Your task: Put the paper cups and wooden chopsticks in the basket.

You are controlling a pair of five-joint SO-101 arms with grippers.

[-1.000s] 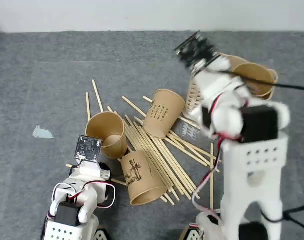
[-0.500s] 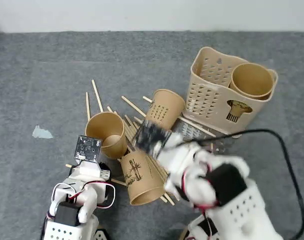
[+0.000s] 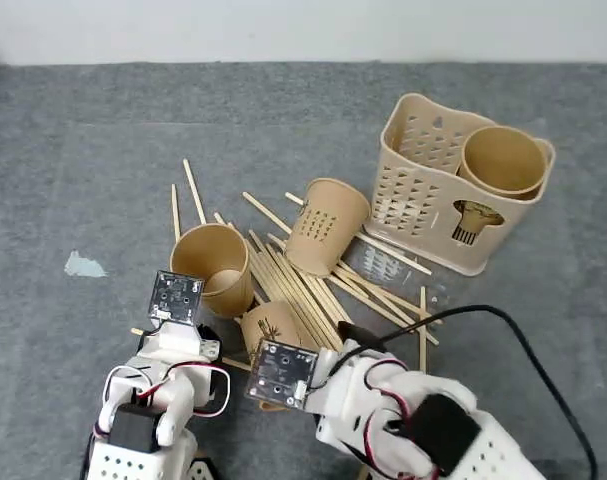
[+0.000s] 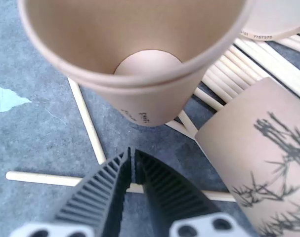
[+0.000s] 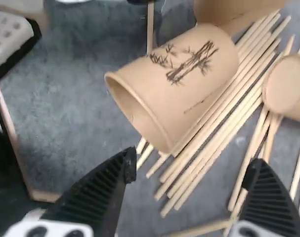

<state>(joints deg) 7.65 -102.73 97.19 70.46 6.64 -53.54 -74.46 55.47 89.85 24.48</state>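
Your right hand [image 5: 192, 165] hung wide open and empty over the tipped cup [image 5: 174, 89], which lay on chopsticks [image 5: 224, 133], nearer and left of the basket [image 3: 423, 190]. You needed to straddle its body squarely before closing.

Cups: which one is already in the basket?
The cup standing mouth up inside the basket; the other three are outside it, among the chopsticks.

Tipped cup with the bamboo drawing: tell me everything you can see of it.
The tipped cup is tan paper with a rolled rim and a dark bamboo sketch on its wall. It lies on its side across a bundle of chopsticks on the grey mat. The right gripper hangs near its mouth, jaws open, not touching it.
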